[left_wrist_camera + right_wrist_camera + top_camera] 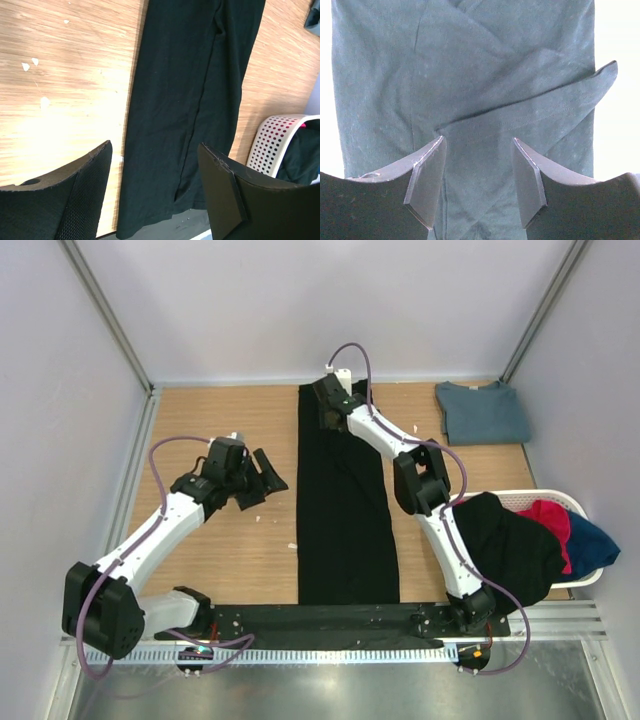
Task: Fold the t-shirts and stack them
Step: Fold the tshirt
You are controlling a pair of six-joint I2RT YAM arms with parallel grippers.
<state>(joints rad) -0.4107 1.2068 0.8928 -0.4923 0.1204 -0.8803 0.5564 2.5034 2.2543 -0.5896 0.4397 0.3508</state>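
The wooden table (220, 560) fills the middle of the frame. A long folded black t-shirt (340, 530) runs down its centre. At right, a white basket (560, 502) holds more shirts. A folded slate-blue t-shirt (482, 412) lies upper right. The left gripper (155, 147) hangs spread left of centre. The right gripper (477, 145) is spread over the black t-shirt's top end.

The top external camera looks steeply down from above the near edge over the whole table (220, 560). The left wrist camera faces right at middle range across the long black t-shirt (195, 100) to the white basket (270, 140), both also seen from above. The right wrist camera looks down, close, on that t-shirt's far end.
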